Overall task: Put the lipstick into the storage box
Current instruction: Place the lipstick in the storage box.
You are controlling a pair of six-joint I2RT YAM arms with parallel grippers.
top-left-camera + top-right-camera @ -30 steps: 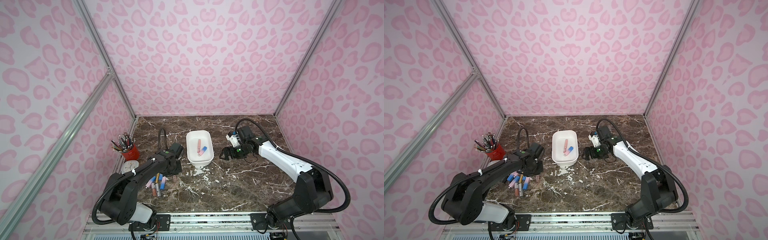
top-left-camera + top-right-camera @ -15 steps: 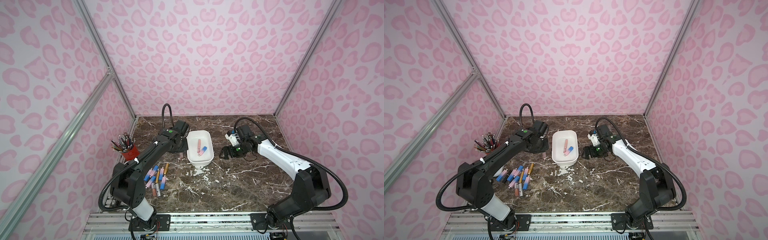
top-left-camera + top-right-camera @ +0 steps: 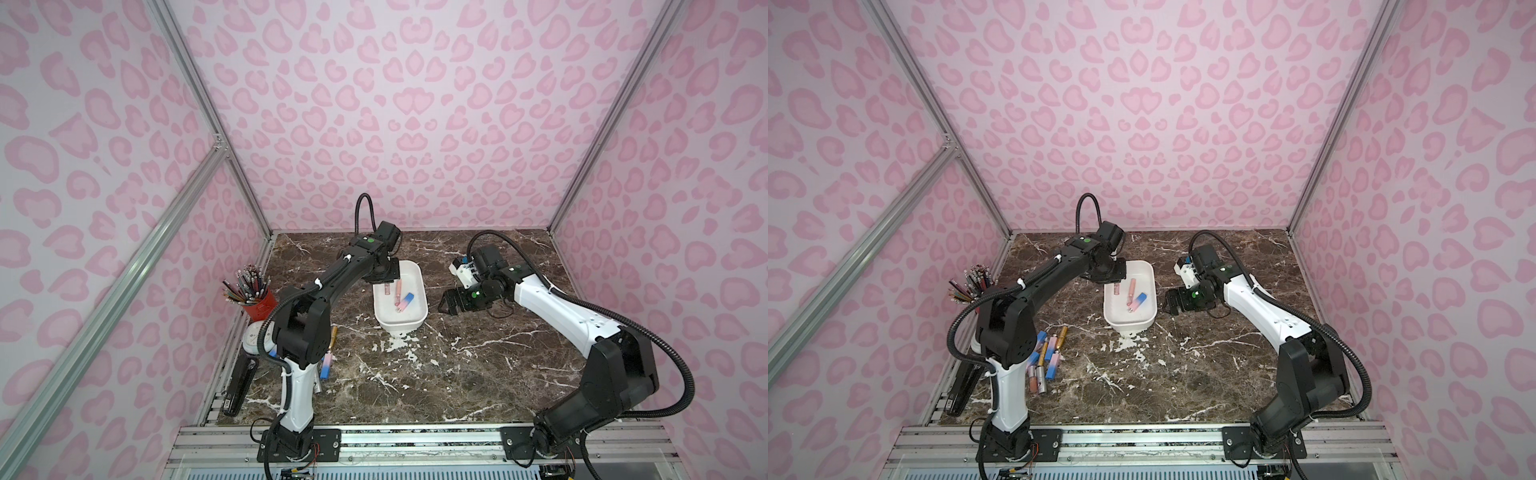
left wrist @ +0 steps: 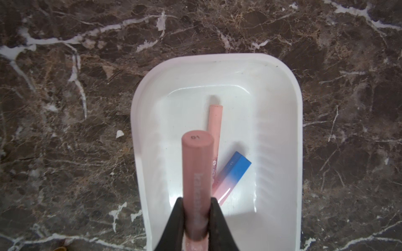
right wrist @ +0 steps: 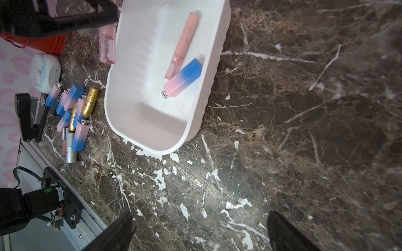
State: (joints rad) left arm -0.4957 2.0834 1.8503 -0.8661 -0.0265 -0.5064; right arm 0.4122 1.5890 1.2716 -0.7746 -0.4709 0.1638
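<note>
— Start on the left. What is the left hand doing?

— It is clamped on a dusty-pink lipstick. Both black fingers press the tube's sides near one end, and the rest of the tube sticks out past the fingertips, with "01" printed on its flat end.

— Where is that lipstick relative to the hand?

— It hangs straight down from the hand, over the inside of the white storage box and a little closer to one of its long walls than the other. In both top views the hand sits above the box's far end. I cannot tell whether the tube's tip touches the box floor.

— Is anything under the hand inside the box?

— Two lipsticks lie on the floor, touching each other: a pale pink tube and a blue-to-pink one.

— And the right hand?

— Its fingers are spread wide apart with nothing between them, only bare marble surface. In a top view it sits just beside the box, not touching it.

— What about the other lipsticks?

— A loose pile of lipsticks lies on the surface beyond the box from the right hand.
</note>
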